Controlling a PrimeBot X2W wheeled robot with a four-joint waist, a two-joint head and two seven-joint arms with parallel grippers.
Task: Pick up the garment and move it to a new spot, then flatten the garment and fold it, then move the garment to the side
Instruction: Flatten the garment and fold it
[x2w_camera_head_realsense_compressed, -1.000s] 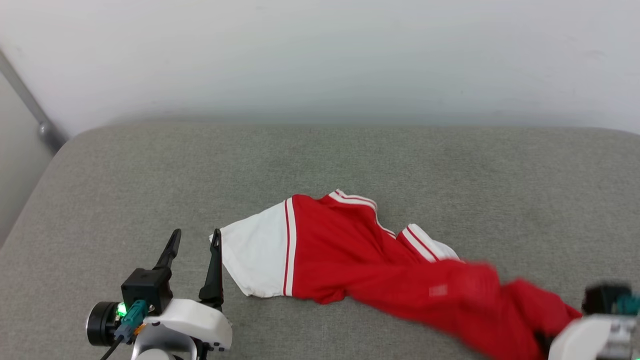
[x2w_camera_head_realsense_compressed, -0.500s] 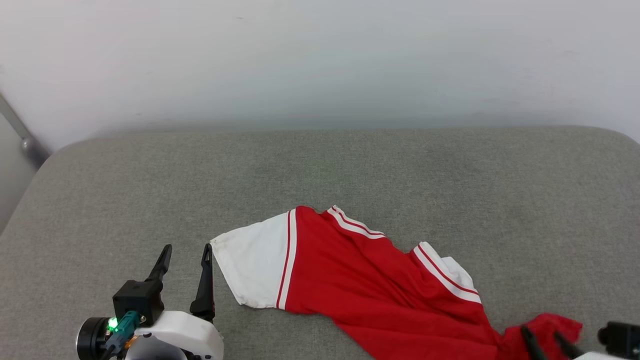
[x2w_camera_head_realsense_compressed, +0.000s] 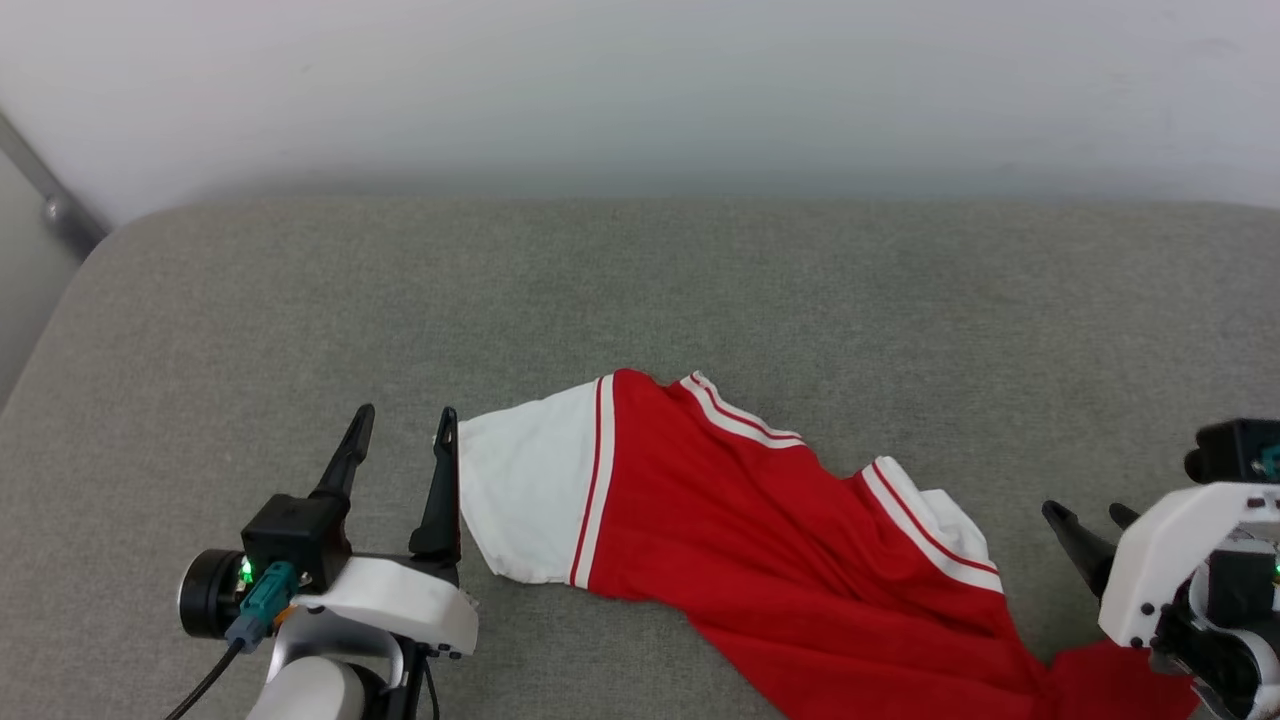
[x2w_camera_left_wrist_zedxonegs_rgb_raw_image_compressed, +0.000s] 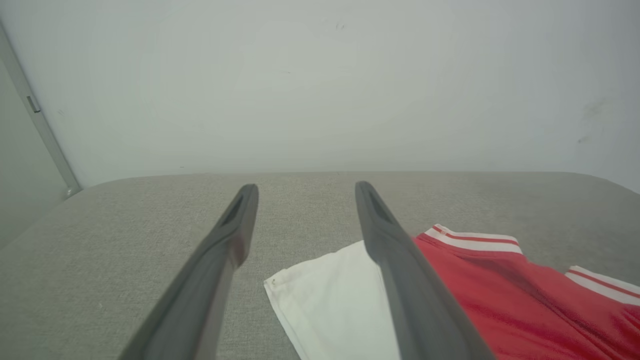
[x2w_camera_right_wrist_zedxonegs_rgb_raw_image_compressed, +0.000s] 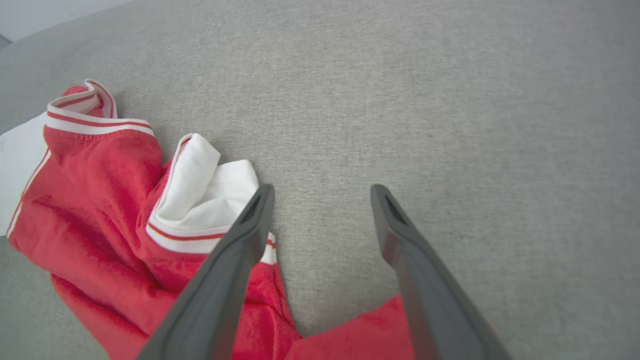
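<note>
Garment (x2w_camera_head_realsense_compressed: 760, 520) rumpled at lower centre, left gripper (x2w_camera_head_realsense_compressed: 406, 412) lower left spread wide, right gripper (x2w_camera_head_realsense_compressed: 1085, 512) lower right too, both empty.

A grey woven fabric surface (x2w_camera_head_realsense_compressed: 640, 290) with a rounded far-left corner spans the lower part of the head view, and a plain white wall (x2w_camera_head_realsense_compressed: 640, 90) rises behind it across the top. A slanted grey metal bar (x2w_camera_head_realsense_compressed: 45, 195) runs along the upper left edge of that frame, ending just beside the surface's corner. Faint dark smudges (x2w_camera_left_wrist_zedxonegs_rgb_raw_image_compressed: 592, 107) mark the wall at the right of the left wrist view.
</note>
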